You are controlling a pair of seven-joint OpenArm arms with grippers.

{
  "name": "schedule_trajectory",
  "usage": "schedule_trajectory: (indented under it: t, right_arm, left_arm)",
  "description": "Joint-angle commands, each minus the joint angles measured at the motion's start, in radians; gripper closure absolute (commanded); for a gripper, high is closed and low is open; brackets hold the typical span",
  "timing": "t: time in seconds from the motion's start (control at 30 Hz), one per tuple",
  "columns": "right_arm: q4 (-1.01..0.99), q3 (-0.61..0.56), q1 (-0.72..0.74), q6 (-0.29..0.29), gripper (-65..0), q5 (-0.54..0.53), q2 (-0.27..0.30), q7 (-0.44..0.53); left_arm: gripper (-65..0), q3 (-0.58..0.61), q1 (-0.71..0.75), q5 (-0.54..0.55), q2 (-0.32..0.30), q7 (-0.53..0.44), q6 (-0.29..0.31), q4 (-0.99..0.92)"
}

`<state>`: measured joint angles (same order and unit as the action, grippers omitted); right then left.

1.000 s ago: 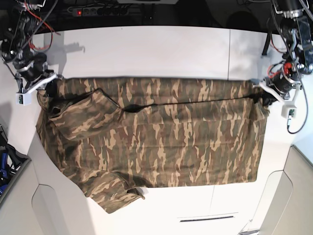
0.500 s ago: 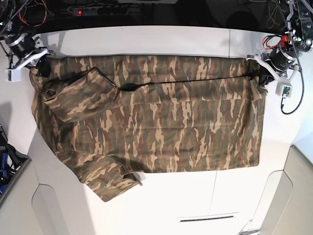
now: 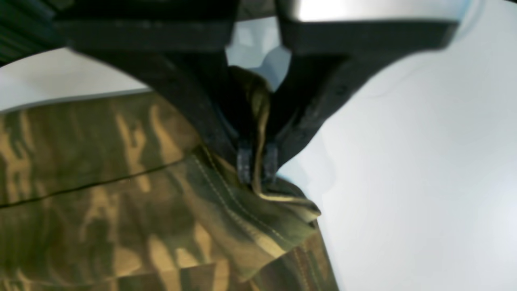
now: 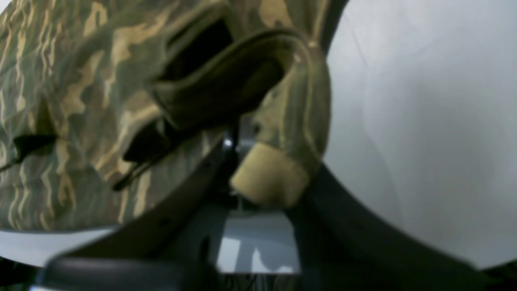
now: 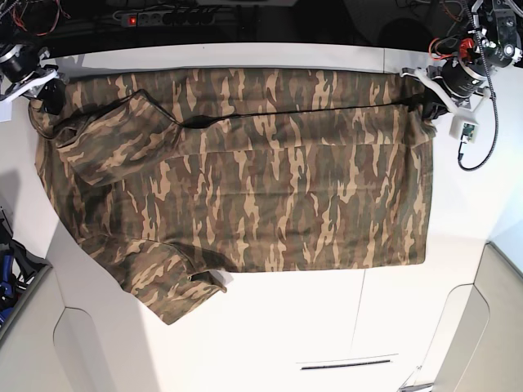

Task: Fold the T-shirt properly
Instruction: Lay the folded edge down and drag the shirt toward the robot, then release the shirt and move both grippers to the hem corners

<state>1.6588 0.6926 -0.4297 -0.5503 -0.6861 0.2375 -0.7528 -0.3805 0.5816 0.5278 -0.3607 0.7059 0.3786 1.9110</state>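
Observation:
The camouflage T-shirt [image 5: 245, 188] lies spread across the white table [image 5: 327, 327], with one sleeve folded onto the body at the upper left and the other sleeve at the lower left. My left gripper [image 5: 426, 96] is shut on the shirt's far right corner; in the left wrist view its gripper [image 3: 257, 169] pinches a bunched, stitched hem of the shirt [image 3: 121, 202]. My right gripper [image 5: 42, 91] is shut on the far left corner; in the right wrist view its gripper [image 4: 246, 161] clamps a fold of the shirt [image 4: 80, 101].
A power strip with a red light [image 5: 163, 16] and cables lie beyond the table's far edge. Both arms sit at the far corners. A blue object [image 5: 6, 273] is off the left edge. A slot [image 5: 347, 363] marks the near table panel.
Both grippers have moved toward the table's far edge, drawing the shirt's far edge with them. The whole shirt has slid farther back and lies flatter.

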Motion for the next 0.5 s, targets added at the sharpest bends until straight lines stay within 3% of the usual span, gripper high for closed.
schedule_trajectory:
  t: [0.0, 0.13, 0.2, 0.27, 0.37, 0.47]
  right_arm:
    - [0.018, 0.010, 0.000, -0.006, 0.0, -0.021, 0.014, 0.018]
    - [0.018, 0.011, 0.000, 0.005, -0.3, -0.021, 0.014, -0.009]
    - [0.018, 0.017, 0.000, 0.014, -15.4, -0.009, 0.014, -0.012]
    - [0.018, 0.045, 0.003, 0.016, -24.9, -0.011, 0.014, -0.011]
    - [0.018, 0.121, 0.006, 0.015, -25.7, -0.028, 0.014, -0.010]
    - [0.018, 0.213, 0.027, 0.014, -25.7, -0.066, 0.015, -0.007]
  left_arm:
    - [0.0, -0.007, 0.003, 0.006, -0.002, -0.009, 0.007, 0.018]
    - [0.0, -0.007, 0.003, 0.007, 0.017, 0.037, 0.006, 0.018]
    - [0.0, -0.007, 0.003, 0.006, 0.017, 0.041, 0.007, 0.018]
    - [-6.2, -0.007, 0.003, 0.006, 0.017, 0.044, 0.006, 0.018]
    - [-19.2, -0.007, 0.003, 0.007, 0.017, 0.047, 0.007, 0.018]
    - [-25.3, -0.010, -0.001, 0.006, 0.016, 0.047, 0.007, 0.018]
